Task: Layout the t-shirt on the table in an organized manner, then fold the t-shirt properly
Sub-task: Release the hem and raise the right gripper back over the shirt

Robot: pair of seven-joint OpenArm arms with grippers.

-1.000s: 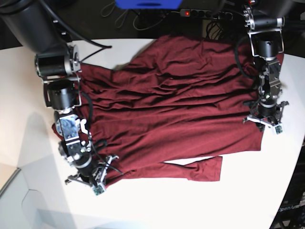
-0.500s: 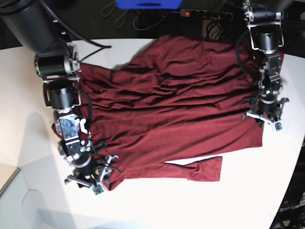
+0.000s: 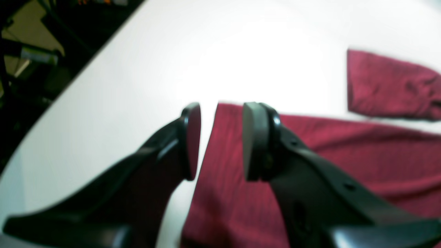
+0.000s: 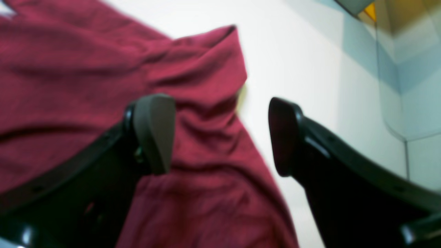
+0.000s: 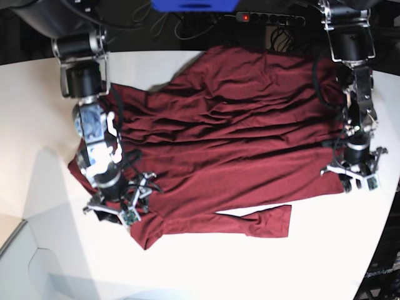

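Note:
The dark maroon t-shirt [image 5: 231, 137] lies spread and wrinkled across the white table [image 5: 250, 269], one sleeve [image 5: 262, 222] pointing toward the front. In the base view my right gripper [image 5: 115, 209] stands over the shirt's front-left part. The right wrist view shows it wide open [image 4: 220, 134] above a rumpled fabric corner [image 4: 206, 62], holding nothing. My left gripper [image 5: 355, 178] hovers at the shirt's right edge. Its jaws [image 3: 220, 141] stand apart with only the shirt's edge [image 3: 310, 155] below them, and the sleeve [image 3: 389, 86] lies further off.
A black power strip [image 5: 269, 19] and cables lie behind the table's back edge. The table's curved right edge [image 5: 390, 206] runs close to my left gripper, with dark floor beyond it. A pale grey panel [image 5: 19, 262] sits at the front left corner.
My right gripper has opened, let go of the shirt's front-left corner and drawn back over the fabric. My left arm has shifted slightly toward the front along the shirt's right edge.

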